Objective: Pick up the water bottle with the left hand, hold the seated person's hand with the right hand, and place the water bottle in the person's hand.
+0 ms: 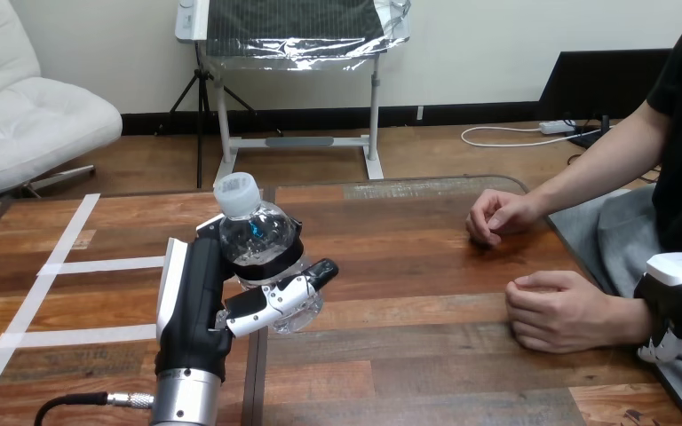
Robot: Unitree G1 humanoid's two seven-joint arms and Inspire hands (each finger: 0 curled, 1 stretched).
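Pickup done: clamped on the water bottle (258,238) with the left hand (231,306), over the table's (408,373) middle. Yet to clasp the person's nearer hand (555,311) by the right edge and deliver; cannot tell the right hand's state.

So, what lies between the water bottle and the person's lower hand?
Only bare table, seen in the head view, separates the water bottle from the person's lower hand.

Clear bottle (257,240), white cap (236,191); left hand (197,297), lower left: black, white shells; right hand (675,293), lower right: white over black; table (408,266): brown wood grain, white tape stripes (98,264) at left.
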